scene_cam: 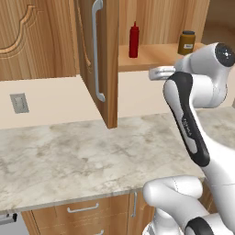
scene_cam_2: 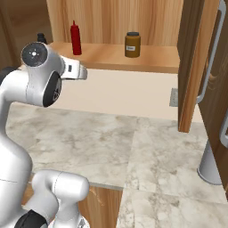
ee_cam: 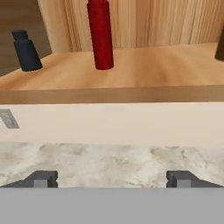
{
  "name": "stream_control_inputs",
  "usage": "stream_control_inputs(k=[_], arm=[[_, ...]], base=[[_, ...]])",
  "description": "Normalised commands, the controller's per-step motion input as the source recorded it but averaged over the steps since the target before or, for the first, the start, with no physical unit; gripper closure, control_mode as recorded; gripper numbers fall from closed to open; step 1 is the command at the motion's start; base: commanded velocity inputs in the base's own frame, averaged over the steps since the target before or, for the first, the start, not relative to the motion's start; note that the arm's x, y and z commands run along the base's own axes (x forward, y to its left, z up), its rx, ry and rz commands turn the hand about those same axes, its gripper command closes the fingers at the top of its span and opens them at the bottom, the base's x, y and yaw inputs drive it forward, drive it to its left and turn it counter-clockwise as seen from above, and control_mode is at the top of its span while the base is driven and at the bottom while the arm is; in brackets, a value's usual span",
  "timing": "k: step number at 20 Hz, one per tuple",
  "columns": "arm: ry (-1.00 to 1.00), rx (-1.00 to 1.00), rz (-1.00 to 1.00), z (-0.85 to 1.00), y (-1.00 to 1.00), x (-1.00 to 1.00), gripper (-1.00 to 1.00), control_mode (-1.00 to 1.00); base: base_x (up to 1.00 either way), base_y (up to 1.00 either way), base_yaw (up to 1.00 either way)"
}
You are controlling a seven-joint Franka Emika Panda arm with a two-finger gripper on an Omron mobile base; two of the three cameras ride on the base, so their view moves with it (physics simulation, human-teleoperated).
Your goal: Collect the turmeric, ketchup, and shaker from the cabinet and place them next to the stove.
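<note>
Marbled grey tabletop (scene_cam: pixel 82 156), cream wall (scene_cam: pixel 50 103) behind (two wall sockets (scene_cam: pixel 19 103)), wooden drawers (scene_cam: pixel 82 211) below with silver pulls

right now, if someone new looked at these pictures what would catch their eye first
Probably the red ketchup bottle standing upright on the open cabinet's shelf, with the dark-lidded turmeric jar further along it. In the hand view a small dark shaker stands beside the ketchup. The white arm rises in front of the shelf, gripper open and empty over the marbled counter.

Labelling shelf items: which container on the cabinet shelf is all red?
The ketchup: a slim red bottle, unlike the dark-lidded turmeric jar and the small dark shaker.
</note>
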Motion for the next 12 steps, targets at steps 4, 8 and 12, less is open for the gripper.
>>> stream_control_inputs(k=[4, 8, 12], arm=[[-0.31, 0.03, 0.00, 0.79, 0.18, 0.18, -1.00, -1.00], [-0.19, 0.00, 0.05, 0.75, 0.01, 0.08, -1.00, -1.00], [-0.06, -0.01, 0.07, 0.36, 0.04, 0.00, -1.00, -1.00]], base=[[0.00, 0.00, 0.00], [0.00, 0.00, 0.00], [0.00, 0.00, 0.00]])
